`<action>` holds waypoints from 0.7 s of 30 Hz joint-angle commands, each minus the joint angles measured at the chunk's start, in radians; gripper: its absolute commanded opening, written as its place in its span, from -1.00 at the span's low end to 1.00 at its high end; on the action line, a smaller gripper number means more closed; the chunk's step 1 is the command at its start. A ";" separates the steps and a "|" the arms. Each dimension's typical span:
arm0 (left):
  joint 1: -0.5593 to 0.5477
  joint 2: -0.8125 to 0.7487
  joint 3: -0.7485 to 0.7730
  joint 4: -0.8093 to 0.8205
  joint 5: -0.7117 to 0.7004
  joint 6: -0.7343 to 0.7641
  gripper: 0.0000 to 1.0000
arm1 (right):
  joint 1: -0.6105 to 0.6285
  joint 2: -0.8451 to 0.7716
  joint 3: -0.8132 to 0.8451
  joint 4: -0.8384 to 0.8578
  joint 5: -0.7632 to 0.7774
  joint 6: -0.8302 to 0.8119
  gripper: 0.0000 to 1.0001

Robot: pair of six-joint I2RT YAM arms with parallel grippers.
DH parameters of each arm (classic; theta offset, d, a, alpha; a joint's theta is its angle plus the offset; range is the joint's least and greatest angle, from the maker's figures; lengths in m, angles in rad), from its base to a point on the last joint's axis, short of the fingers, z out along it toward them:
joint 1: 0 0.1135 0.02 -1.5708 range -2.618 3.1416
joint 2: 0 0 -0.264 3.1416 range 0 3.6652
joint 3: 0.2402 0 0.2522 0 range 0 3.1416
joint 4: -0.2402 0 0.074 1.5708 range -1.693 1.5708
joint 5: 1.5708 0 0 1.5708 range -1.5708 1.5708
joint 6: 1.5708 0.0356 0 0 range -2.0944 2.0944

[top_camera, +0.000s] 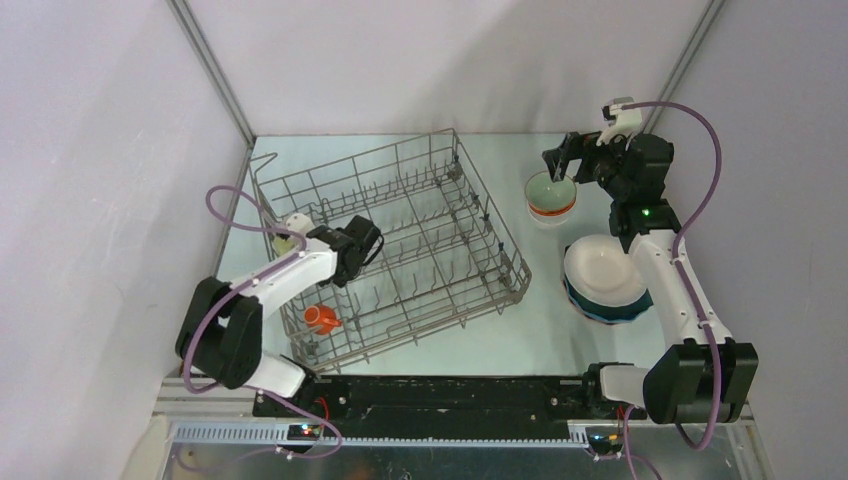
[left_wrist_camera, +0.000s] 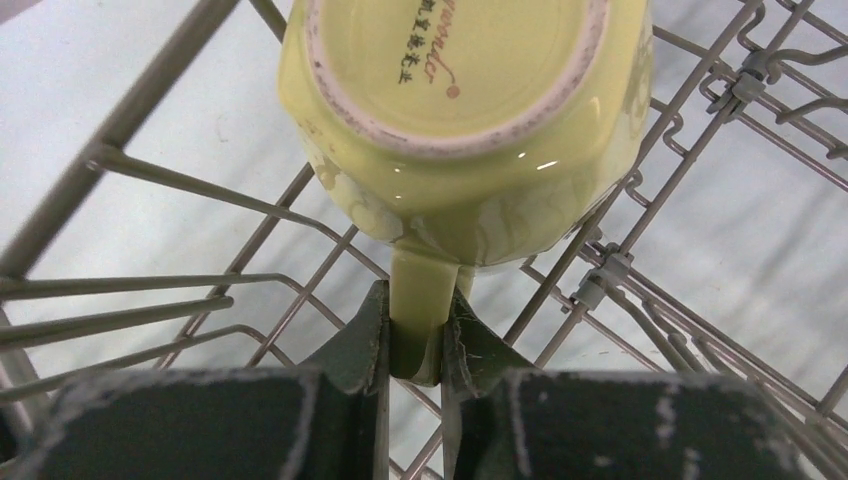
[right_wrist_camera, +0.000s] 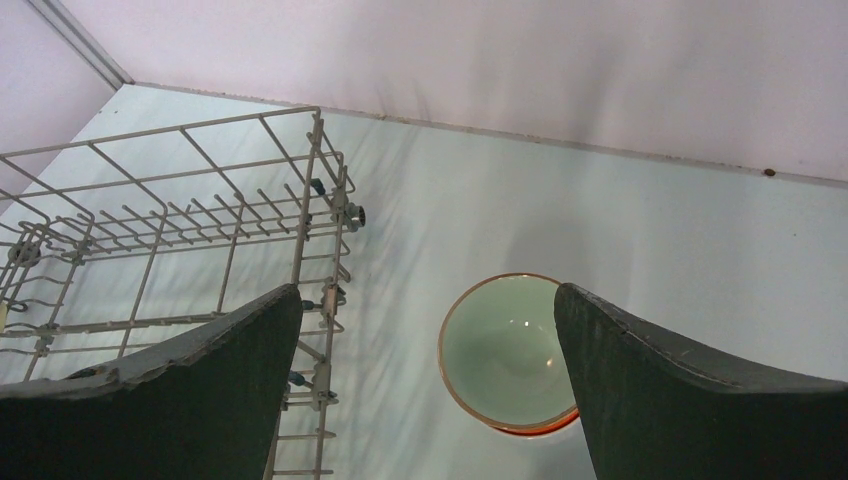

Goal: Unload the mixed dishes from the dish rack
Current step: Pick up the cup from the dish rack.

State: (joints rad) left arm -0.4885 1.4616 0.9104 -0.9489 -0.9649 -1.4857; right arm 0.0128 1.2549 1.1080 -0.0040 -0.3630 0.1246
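The grey wire dish rack lies at the table's left. At its left wall my left gripper is shut on the handle of the pale yellow cup, whose base faces the wrist camera. A small orange mug sits in the rack's near corner. My right gripper hangs open over a pale green bowl, which tops a stack of bowls to the right of the rack. Nothing is between its fingers.
A stack of plates, white on top with blue below, sits on the table near the right arm. Pale walls close in the table at the back and both sides.
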 commanded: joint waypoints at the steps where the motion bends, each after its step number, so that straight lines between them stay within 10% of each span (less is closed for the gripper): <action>1: -0.015 -0.118 0.003 0.064 -0.084 0.118 -1.00 | -0.004 0.003 0.004 0.044 -0.002 0.009 0.99; 21: -0.028 -0.604 -0.223 0.558 0.098 0.527 -1.00 | -0.004 -0.003 0.004 0.041 -0.016 0.015 0.99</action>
State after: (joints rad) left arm -0.5121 0.9195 0.6758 -0.5182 -0.8402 -1.0191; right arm 0.0124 1.2549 1.1080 -0.0036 -0.3637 0.1249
